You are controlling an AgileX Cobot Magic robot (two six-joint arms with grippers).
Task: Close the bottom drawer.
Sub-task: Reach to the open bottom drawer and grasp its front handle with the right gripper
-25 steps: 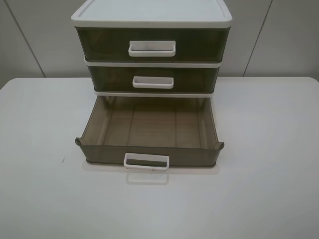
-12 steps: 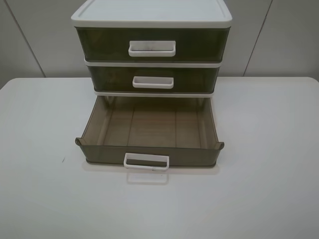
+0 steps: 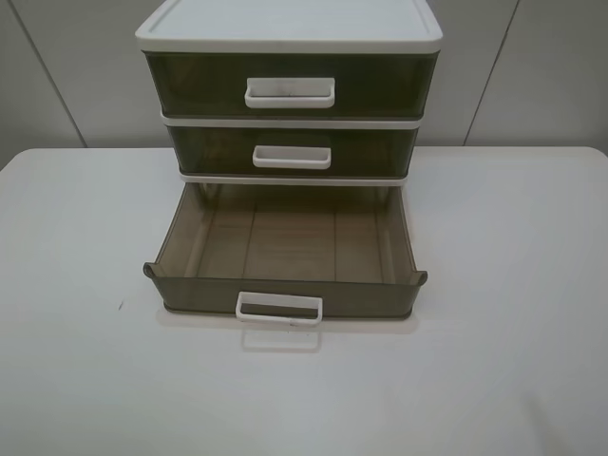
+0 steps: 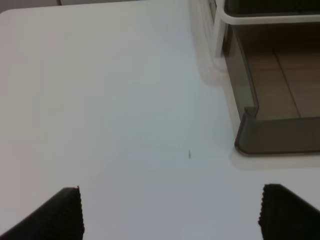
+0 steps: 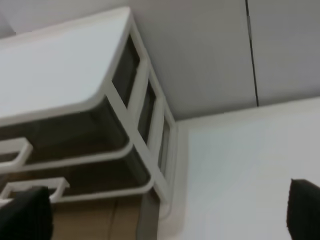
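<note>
None of the drawers has shifted over the last second. Your overhead view shows the bottom drawer (image 3: 290, 242) pulled well out toward the near side of the white table (image 3: 513, 304), its white loop handle (image 3: 278, 309) facing you. The two drawers above sit shut in the white-framed unit (image 3: 285, 28). Only the wrist views show your grippers. Your left gripper (image 4: 172, 212) hangs spread wide over the table, left of the drawer's near-left corner. Your right gripper (image 5: 165, 212) is likewise spread wide, facing the unit's right front corner.
</note>
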